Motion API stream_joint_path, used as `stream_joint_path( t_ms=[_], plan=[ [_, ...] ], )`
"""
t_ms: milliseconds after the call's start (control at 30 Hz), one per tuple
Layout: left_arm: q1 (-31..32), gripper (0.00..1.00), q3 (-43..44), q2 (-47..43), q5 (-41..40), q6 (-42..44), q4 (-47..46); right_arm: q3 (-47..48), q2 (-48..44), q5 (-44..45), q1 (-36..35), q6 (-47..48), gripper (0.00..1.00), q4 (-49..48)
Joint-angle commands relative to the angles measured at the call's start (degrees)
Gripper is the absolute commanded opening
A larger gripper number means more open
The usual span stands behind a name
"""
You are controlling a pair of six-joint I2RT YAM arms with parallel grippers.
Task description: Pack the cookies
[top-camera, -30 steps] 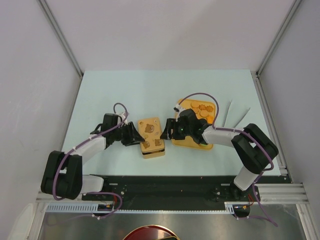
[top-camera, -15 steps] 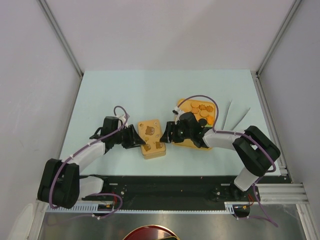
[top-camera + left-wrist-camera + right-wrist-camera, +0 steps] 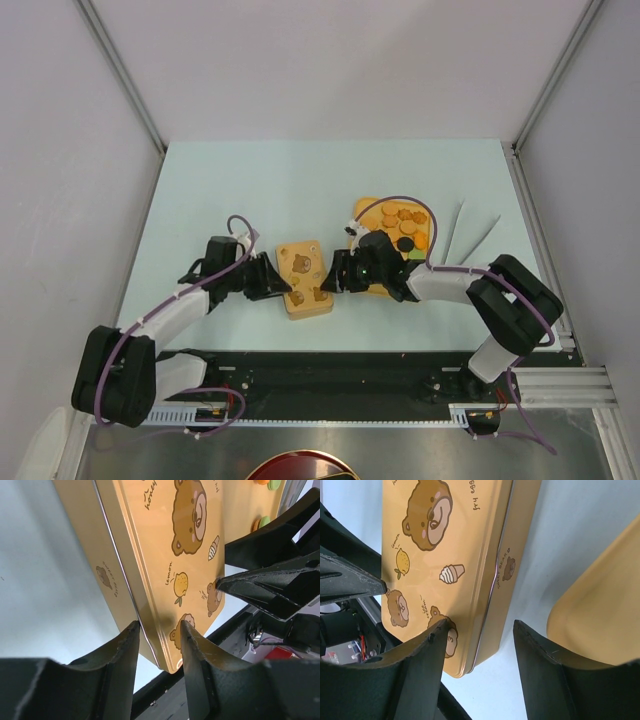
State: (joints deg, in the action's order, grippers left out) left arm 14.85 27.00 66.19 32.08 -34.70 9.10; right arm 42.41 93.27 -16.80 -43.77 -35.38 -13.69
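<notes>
The cookies (image 3: 403,222), mostly orange discs with one black, lie on an orange tray (image 3: 366,210); a few also show at the top right of the left wrist view (image 3: 261,522). The orange tin with the bear-printed lid (image 3: 304,268) lies left of the tray. My left gripper (image 3: 276,283) is open and straddles the tin's left edge (image 3: 159,625), one finger over the lid (image 3: 165,540), one beside the wall. My right gripper (image 3: 336,272) is open at the tin's right edge (image 3: 481,625), one finger over the lid (image 3: 445,540), the other off the side.
Two thin white strips (image 3: 470,233) lie right of the tray. The tray's rounded edge (image 3: 600,605) is close beside my right gripper. The black base rail (image 3: 330,365) runs along the near edge, just below the tin.
Both grippers moved slightly towards the near edge at the tin's sides. The right arm shifted slightly but is still over the tray, and more cookies show. The tin shifted very little.
</notes>
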Motion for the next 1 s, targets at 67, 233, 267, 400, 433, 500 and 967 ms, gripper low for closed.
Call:
stream_joint_path(
  t_ms=[67,233,267,400,433,500,967],
  plan=[
    [0.7,0.43,-0.1,-0.4,-0.4,-1.9,-1.8,0.9,-0.2,1.6,-0.8,0.6,0.65,2.5],
    [0.7,0.41,0.2,2.0,-0.7,-3.0,-3.1,3.9,0.3,2.3,-0.7,1.4,0.7,4.6],
    [0.7,0.41,0.3,2.9,-0.9,-3.4,-3.6,4.3,0.4,2.5,-0.7,1.4,0.71,5.2],
    [0.7,0.41,0.6,4.8,-1.7,-3.5,-3.7,6.4,0.7,2.9,-0.6,1.8,0.73,6.0],
    [0.6,0.41,0.5,5.1,-2.3,-3.4,-3.5,6.5,0.8,3.1,-0.5,1.8,0.73,6.1],
    [0.6,0.41,0.6,5.7,-3.0,-3.4,-3.4,7.1,0.9,3.2,-0.5,2.0,0.74,6.6],
    [0.0,0.48,6.0,4.6,-7.7,-0.6,4.4,12.5,-2.7,5.3,1.0,4.2,0.78,11.1]
  ],
)
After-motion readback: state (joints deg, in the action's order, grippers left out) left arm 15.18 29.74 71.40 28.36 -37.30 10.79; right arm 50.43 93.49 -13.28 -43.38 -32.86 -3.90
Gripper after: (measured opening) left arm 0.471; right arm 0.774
